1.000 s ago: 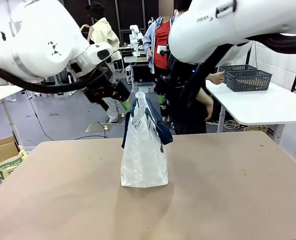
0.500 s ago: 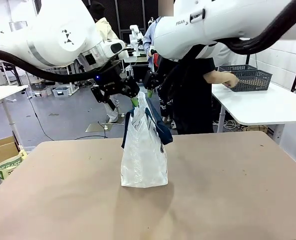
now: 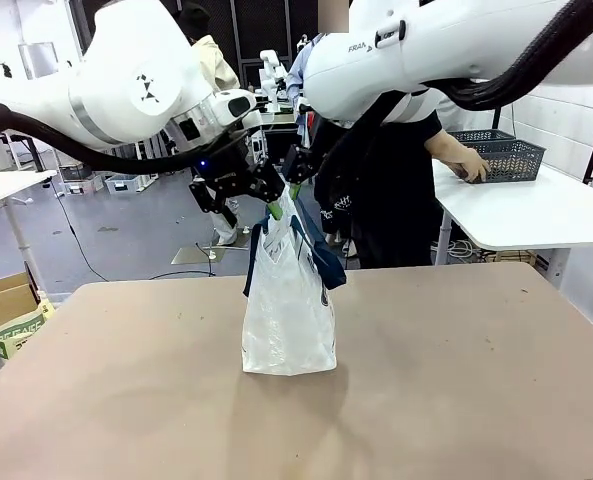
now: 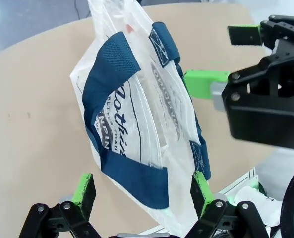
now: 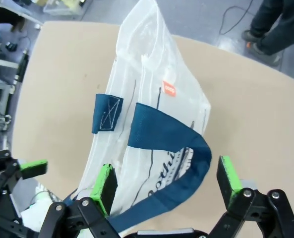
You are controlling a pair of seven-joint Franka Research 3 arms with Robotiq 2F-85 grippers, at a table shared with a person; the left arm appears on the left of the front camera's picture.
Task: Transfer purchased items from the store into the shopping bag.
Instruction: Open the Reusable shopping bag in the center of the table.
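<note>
The shopping bag [image 3: 288, 300] stands upright in the middle of the tan table [image 3: 456, 380], translucent white with navy handles. My left gripper [image 3: 269, 205] hangs open at the bag's top from the left; my right gripper [image 3: 296, 186] hangs open close beside it on the right. In the left wrist view the bag [image 4: 137, 124] top lies between the open left gripper [image 4: 143, 191] fingers, untouched, with the right gripper [image 4: 223, 59] just beyond. In the right wrist view a navy handle [image 5: 171, 148] loops between the open right gripper [image 5: 166, 183] fingers. The grey basket [image 3: 498, 158] sits on a side table. The purchased items are out of view.
A person [image 3: 386, 200] stands behind the table, one hand [image 3: 468, 165] on the grey basket's rim. The white side table [image 3: 536, 215] is at the far right. A cardboard box [image 3: 4, 300] sits on the floor at the left. Bare tabletop surrounds the bag.
My left gripper swung right and both grippers closed in on the bag's top. The person's hand moved along to the basket's rim. The bag has not moved.
</note>
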